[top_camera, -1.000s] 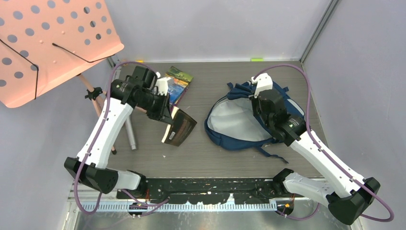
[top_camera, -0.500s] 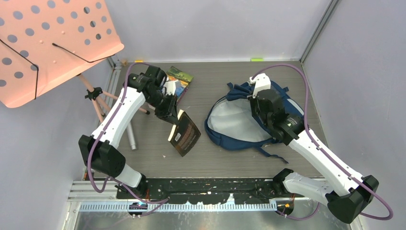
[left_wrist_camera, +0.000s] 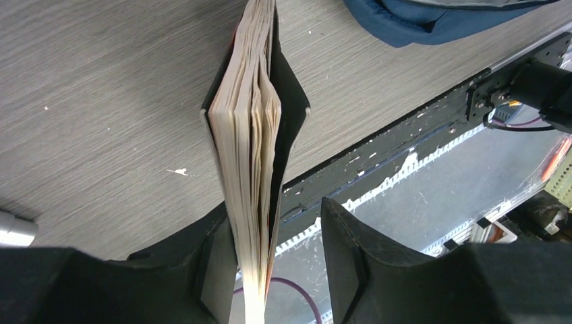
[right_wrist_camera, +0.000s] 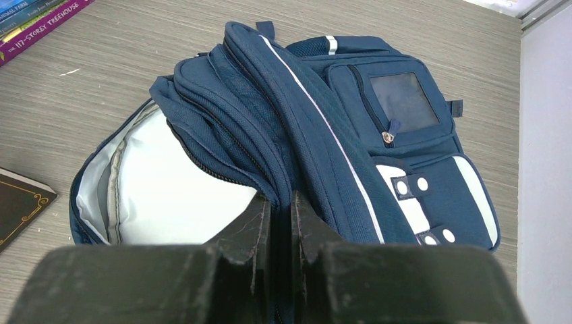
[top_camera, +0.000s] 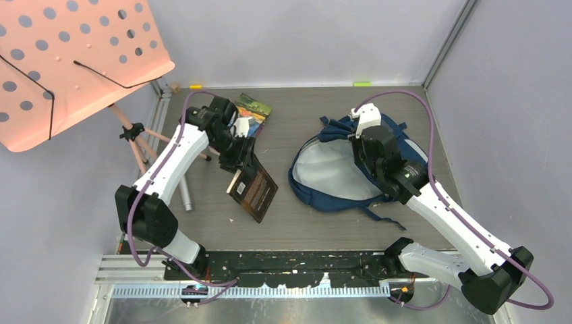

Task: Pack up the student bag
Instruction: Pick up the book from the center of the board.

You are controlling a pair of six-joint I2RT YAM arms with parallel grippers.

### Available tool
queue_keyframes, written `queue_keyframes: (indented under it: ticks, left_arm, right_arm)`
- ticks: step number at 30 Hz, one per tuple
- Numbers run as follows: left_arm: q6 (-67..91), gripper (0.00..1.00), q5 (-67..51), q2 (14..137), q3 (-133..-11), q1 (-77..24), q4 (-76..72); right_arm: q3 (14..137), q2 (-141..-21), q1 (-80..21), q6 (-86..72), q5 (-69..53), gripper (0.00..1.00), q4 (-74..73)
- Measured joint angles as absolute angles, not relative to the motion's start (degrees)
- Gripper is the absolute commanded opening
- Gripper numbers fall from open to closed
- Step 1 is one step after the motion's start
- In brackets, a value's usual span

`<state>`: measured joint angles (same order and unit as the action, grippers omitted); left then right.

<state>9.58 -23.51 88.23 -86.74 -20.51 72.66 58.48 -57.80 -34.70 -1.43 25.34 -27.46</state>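
Observation:
The student bag (top_camera: 324, 172) lies on its back right of the table's middle, its main compartment gaping and showing pale lining. My right gripper (top_camera: 367, 152) is shut on the bag's upper zip edge (right_wrist_camera: 317, 115) and holds the flap up; its jaws (right_wrist_camera: 280, 202) pinch navy fabric. A dark hardback book (top_camera: 255, 190) stands tilted left of the bag, its far end on the table. In the left wrist view the book (left_wrist_camera: 253, 115) sits between my left gripper's (left_wrist_camera: 275, 216) open jaws, leaning on the left finger (left_wrist_camera: 212, 270), with a gap to the right finger (left_wrist_camera: 344, 256).
A small stack of colourful books (top_camera: 251, 111) lies at the back left. A pink perforated music stand (top_camera: 67, 61) overhangs the left side, with a metal tube (top_camera: 183, 189) on the table beneath. The black rail (top_camera: 303, 260) runs along the near edge. Walls close in behind and to the right.
My left arm swung the book down and slightly right until its far end met the table, then its jaws opened off the book. The right gripper kept its hold on the bag.

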Motion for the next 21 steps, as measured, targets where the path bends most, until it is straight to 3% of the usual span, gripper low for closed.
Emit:
queue_keyframes:
  ticks: [3,5,10,21]
  left_arm:
    - [9.91,0.48,-24.10,88.23,-83.37,-20.51,70.94]
    - [10.33,0.42,-24.38,88.12,-80.93,-20.51,69.45]
    - [12.75,0.02,-24.93,86.59,-75.68,-20.51,65.14]
    - [23.66,0.00,-26.50,70.17,-74.63,-20.88,52.64]
  right_arm:
    - [58.48,-57.80,-34.70,-1.43,25.34,0.00,-27.46]
    - [58.48,-57.80,-34.70,-1.43,25.34,0.01,-27.46]
    - [58.48,-57.80,-34.70,-1.45,25.34,0.00,-27.46]
    - [58.85,-57.41,-34.70,-2.96,25.15,0.00,-28.34]
